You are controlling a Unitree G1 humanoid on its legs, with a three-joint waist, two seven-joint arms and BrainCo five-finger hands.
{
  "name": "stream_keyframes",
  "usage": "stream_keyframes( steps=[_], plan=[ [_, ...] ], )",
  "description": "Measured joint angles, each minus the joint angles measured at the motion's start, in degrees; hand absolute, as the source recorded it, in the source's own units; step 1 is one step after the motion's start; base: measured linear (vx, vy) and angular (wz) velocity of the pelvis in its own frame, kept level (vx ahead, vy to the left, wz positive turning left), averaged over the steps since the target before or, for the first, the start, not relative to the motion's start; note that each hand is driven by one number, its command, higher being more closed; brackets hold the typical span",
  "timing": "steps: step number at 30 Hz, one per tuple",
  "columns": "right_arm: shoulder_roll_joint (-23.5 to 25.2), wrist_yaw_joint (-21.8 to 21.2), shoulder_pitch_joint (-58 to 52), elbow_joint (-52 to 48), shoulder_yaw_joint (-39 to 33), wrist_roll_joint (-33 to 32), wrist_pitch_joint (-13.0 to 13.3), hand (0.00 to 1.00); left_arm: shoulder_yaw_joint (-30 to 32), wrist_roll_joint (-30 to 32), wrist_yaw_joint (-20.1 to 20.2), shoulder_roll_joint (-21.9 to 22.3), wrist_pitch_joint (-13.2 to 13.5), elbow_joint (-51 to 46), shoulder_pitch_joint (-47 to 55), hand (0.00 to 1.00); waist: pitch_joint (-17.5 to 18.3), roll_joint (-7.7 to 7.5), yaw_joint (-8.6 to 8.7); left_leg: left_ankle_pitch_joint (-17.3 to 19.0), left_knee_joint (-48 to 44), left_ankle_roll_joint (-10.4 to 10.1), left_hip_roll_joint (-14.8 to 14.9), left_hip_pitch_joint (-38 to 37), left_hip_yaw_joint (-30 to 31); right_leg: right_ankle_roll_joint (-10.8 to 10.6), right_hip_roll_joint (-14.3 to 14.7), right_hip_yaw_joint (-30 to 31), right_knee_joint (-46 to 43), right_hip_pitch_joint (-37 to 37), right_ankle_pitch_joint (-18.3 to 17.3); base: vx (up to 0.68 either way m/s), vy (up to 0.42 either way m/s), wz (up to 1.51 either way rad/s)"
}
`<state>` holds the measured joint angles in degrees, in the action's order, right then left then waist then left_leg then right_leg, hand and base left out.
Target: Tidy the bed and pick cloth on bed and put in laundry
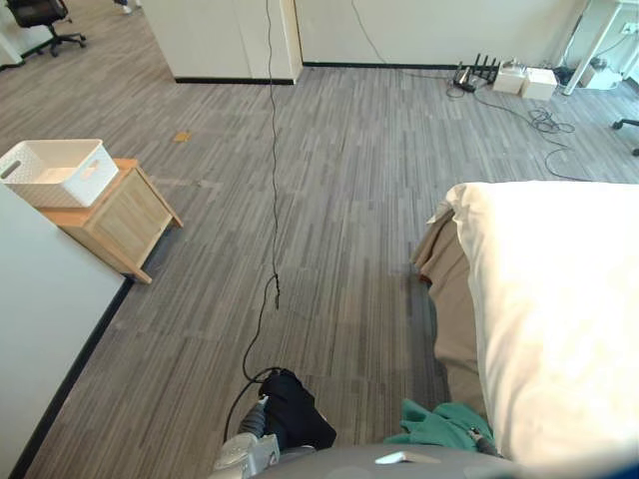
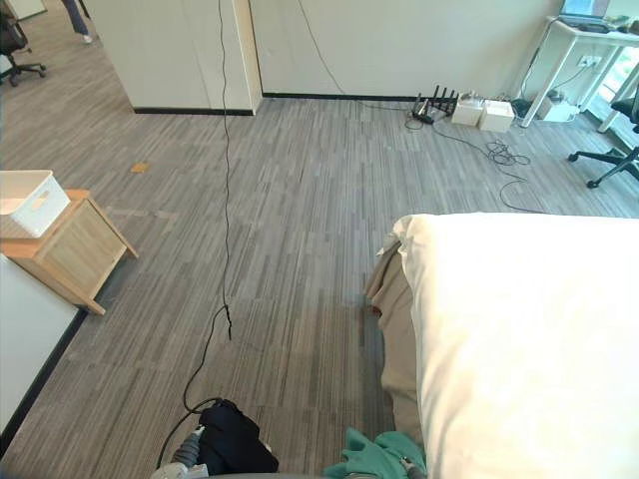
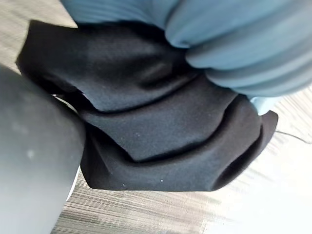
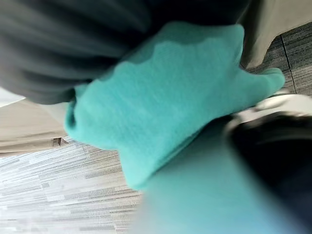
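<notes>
Left hand (image 3: 243,44) wrapped in black cloth (image 1: 298,407), near left; grasp cannot be told. Right hand (image 4: 73,44) covered by teal cloth (image 1: 434,424) beside bed (image 1: 559,319); grasp likewise unclear.

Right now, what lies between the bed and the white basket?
Only grey carpet and a thin black cable, as both eye views show: no furniture or clothes lie on the stretch from the bed to the basket on its wooden stand.

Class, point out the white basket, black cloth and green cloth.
white basket (image 1: 50,190), left eye view, on its front wall.
black cloth (image 1: 297,409), left eye view, middle of the bundle.
green cloth (image 1: 434,424), left eye view, middle of its folds.
</notes>
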<state>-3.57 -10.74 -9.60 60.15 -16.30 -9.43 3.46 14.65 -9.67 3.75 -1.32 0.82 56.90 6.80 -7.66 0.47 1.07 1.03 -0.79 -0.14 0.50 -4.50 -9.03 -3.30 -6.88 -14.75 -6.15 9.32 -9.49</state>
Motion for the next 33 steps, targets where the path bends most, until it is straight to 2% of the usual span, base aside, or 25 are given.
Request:
stream_keyframes(
  steps=[1,3,6,7,9,10,11,12,13,14,15,17,19,21,22,23,24,25,26,27,29,30,31,32,33],
  plan=[
    [-0.17,0.41,-0.04,-1.29,0.65,-1.17,-1.03,1.0,0.44,-1.03,0.24,0.34,-0.2,-2.18,0.52,1.0,-0.72,-0.31,-1.06,4.23,-8.7,-0.15,1.23,3.58,-0.09,0.31,0.07,0.14,-1.44,-0.5,-1.29,0.03,-0.019,-0.12],
    [-0.52,1.17,0.04,-3.38,1.34,-2.95,-2.5,1.0,2.21,-2.93,0.53,0.66,-0.65,-3.85,0.98,1.0,-1.77,1.13,-1.71,8.31,-22.34,-0.72,3.99,9.38,-0.57,1.03,0.86,-0.15,-3.32,-0.83,-3.37,0.0,-0.03,-0.23],
    [-0.93,1.04,0.24,-5.46,1.33,-3.3,-4.21,1.0,2.21,-5.53,0.81,0.57,-0.65,-3.92,1.14,1.0,-1.75,1.08,-2.09,8.38,-37.67,-1.15,6.86,15.38,-2.28,1.37,0.91,1.88,-5.92,-0.27,-4.35,0.04,0.007,-0.32],
    [-1.28,0.79,0.31,-5.61,1.26,-3.26,-4.72,1.0,1.91,-5.49,0.82,0.98,-0.74,-3.85,1.21,1.0,-1.46,1.71,-1.95,10.72,-35.92,-1.23,6.74,15.16,-2.61,1.05,0.38,2.82,-5.9,0.57,-4.6,0.12,0.069,-0.32],
    [-1.41,-0.1,0.63,-5.6,1.1,-2.97,-5.79,1.0,1.48,-5.49,0.76,0.92,-1.86,-3.97,1.16,1.0,-1.94,1.61,-1.62,11.35,-30.45,-1.17,6.13,15.43,-3.14,0.73,-1.32,2.76,-5.45,2.08,-4.72,0.16,0.13,-0.07],
    [-1.38,-0.29,0.54,-5.12,1.06,-2.28,-6.41,1.0,1.39,-5.5,0.69,0.81,-2.28,-4.28,1.16,1.0,-2.04,1.32,-1.72,10.03,-25.57,-1.33,5.35,15.32,-3.2,-0.06,-2.81,2.21,-4.76,3.85,-4.96,0.21,0.216,0.17],
    [-1.73,-0.27,0.11,-5.16,0.98,-1.46,-6.41,1.0,0.71,-5.36,0.39,0.97,-3.11,-4.34,1.22,1.0,-1.83,1.88,-1.63,6.62,-19.47,-1.68,5.4,14.55,-3.17,-1.66,-3.51,1.22,-3.59,5.85,-5.42,0.15,0.159,0.19],
    [-1.9,-0.33,-0.04,-5.15,0.98,-1.42,-6.41,1.0,0.58,-5.38,0.32,0.99,-3.29,-4.34,1.24,1.0,-1.75,2.15,-1.63,5.56,-18.13,-1.65,5.59,14.38,-3.13,-1.9,-3.54,1.1,-3.36,6.4,-5.51,0.21,0.275,0.24],
    [-1.7,-0.15,-0.2,-3.94,1.05,-1.08,-6.49,1.0,0.66,-5.44,0.02,1.09,-4.06,-4.5,1.0,1.0,-1.77,1.33,-1.95,3.09,-18.45,0.36,4.54,13.38,-4.72,-3.52,-4.82,0.41,-2.27,8.84,-6.04,0.23,0.266,0.11],
    [-0.92,-0.34,0.86,-3.33,1.78,-0.49,-7.14,1.0,-0.08,-5.11,-0.03,0.24,-4.79,-4.72,0.93,1.0,-0.39,0.35,-2.33,5.12,-18.57,1.0,2.71,13.44,-5.55,-3.93,-6.53,-0.29,-0.52,9.51,-4.51,0.3,0.314,0.06],
    [-0.73,-0.34,1.13,-3.2,2.01,-0.42,-7.25,1.0,-0.08,-5.09,-0.04,0.21,-4.95,-4.79,0.9,1.0,-0.29,0.19,-2.41,5.5,-18.62,1.25,2.53,13.5,-5.72,-3.86,-6.73,-0.28,-0.28,9.54,-4.1,0.22,0.179,-0.11],
    [0.75,-0.8,2.69,-2.98,2.23,-0.45,-7.66,1.0,-0.84,-4.5,-0.06,-0.33,-5.68,-4.8,0.54,1.0,0.12,-0.06,-3.36,7.21,-18.46,1.94,1.56,13.19,-6.14,-3.81,-7.5,-0.2,-0.05,9.18,-0.32,0.26,0.222,-0.07],
    [1.31,-0.6,2.9,-2.81,1.42,-0.43,-8.1,1.0,-1.48,-4.23,-0.12,-1.1,-6.35,-4.0,0.3,1.0,1.21,-0.1,-3.59,8.14,-17.84,2.48,0.8,12.84,-6.04,-4.23,-7.99,0.14,-2.17,7.65,1.71,0.26,0.229,0.04],
    [1.33,0.09,4.06,-2.18,-0.82,-0.53,-7.74,1.0,-3.02,-4.02,-0.3,-1.53,-6.8,-2.58,-0.29,1.0,1.92,0.28,-3.53,9.75,-17.3,3.49,0.4,11.29,-5.94,-5.21,-9.54,3.13,-16.34,2.34,1.91,0.26,0.183,0.07],
    [1.43,0.11,5.34,-2.05,-2.09,-0.7,-7.14,1.0,-3.49,-3.27,-0.27,-2.12,-6.69,-1.76,-1.0,1.0,1.16,-0.49,-3.05,11.55,-17.25,4.05,-0.37,9.03,-5.68,-6.4,-10.67,6.6,-30.71,-3.81,4.61,0.19,0.1,0.0],
    [1.43,0.12,5.68,-1.94,-2.18,-0.9,-6.66,1.0,-3.57,-2.3,-0.26,-2.5,-6.38,-1.61,-1.48,1.0,0.82,-0.5,-3.2,12.22,-16.93,3.98,-0.81,7.7,-5.73,-6.13,-11.13,8.17,-37.33,-6.76,6.06,0.19,0.085,-0.03],
    [1.44,0.07,6.05,-2.25,-2.09,-1.84,-5.53,1.0,-3.87,0.19,-0.26,-3.11,-6.12,-1.16,-1.65,1.0,0.68,-1.07,-3.01,13.34,-16.18,3.92,-1.2,4.41,-5.59,-5.7,-10.99,9.75,-49.21,-12.22,5.1,0.32,0.083,0.0],
    [1.31,0.03,5.93,-3.41,-1.79,-1.92,-4.93,1.0,-4.17,2.1,-0.27,-3.24,-5.56,-1.16,-1.65,1.0,0.59,-1.12,-2.09,14.24,-15.0,3.75,-1.15,1.25,-5.07,-4.71,-9.96,9.32,-56.12,-16.31,3.61,0.33,0.059,0.13],
    [1.35,-0.13,5.73,-4.15,-1.61,-1.93,-4.6,1.0,-4.5,2.64,-0.3,-3.26,-5.29,-1.15,-1.67,1.0,0.6,-1.08,-1.62,14.57,-14.39,3.7,-1.04,-0.13,-4.69,-4.59,-9.3,8.84,-57.78,-18.29,2.47,0.37,0.014,0.28],
    [1.39,-0.29,5.09,-5.49,-1.68,-2.17,-3.63,1.0,-5.27,3.63,-0.35,-3.09,-5.16,-1.15,-1.77,1.0,0.59,-1.1,-0.99,15.04,-13.24,3.62,-0.77,-2.39,-4.0,-3.34,-8.62,7.71,-58.07,-22.37,0.8,0.35,-0.047,0.49],
    [1.41,-0.27,4.66,-7.19,-2.54,-4.22,-2.16,1.0,-5.84,3.52,-0.41,-2.14,-5.14,-1.11,-2.3,1.0,0.56,-0.89,-0.22,15.86,-12.83,2.46,0.16,-3.93,-2.14,-2.4,-8.99,4.13,-51.35,-27.21,-0.67,0.4,-0.104,0.63],
    [1.35,-0.16,4.11,-7.51,-3.71,-5.73,-1.63,1.0,-6.05,3.44,-0.45,-1.29,-5.13,-1.12,-3.01,1.0,-0.08,-0.14,0.09,16.66,-12.82,1.67,1.64,-5.68,-0.53,-2.05,-9.37,0.16,-42.47,-27.47,-1.47,0.5,-0.184,0.71],
    [1.23,-0.05,3.59,-7.58,-4.39,-6.83,-1.58,1.0,-6.88,3.44,-0.47,-0.96,-5.09,-1.12,-3.66,1.0,-0.38,0.52,0.28,17.52,-12.58,0.39,3.73,-7.59,0.93,-2.04,-9.03,-3.37,-32.47,-27.26,-1.32,0.53,-0.211,0.72],
    [1.25,-0.05,3.55,-7.76,-4.44,-7.19,-1.59,1.0,-6.98,3.52,-0.47,-0.89,-5.03,-1.13,-4.01,1.0,-0.53,0.73,0.52,17.84,-12.18,-0.18,4.68,-8.36,1.64,-1.54,-8.75,-4.36,-28.27,-27.33,-0.58,0.7,-0.327,0.74],
    [1.46,-0.13,3.65,-8.41,-4.17,-7.26,-1.71,1.0,-6.94,3.67,-0.44,-0.84,-4.79,-1.17,-4.51,1.0,-0.79,0.93,1.13,18.66,-11.67,-1.71,6.66,-9.82,2.58,-1.35,-7.67,-4.57,-20.67,-27.61,2.35,0.6,-0.311,0.55]
  ],
)
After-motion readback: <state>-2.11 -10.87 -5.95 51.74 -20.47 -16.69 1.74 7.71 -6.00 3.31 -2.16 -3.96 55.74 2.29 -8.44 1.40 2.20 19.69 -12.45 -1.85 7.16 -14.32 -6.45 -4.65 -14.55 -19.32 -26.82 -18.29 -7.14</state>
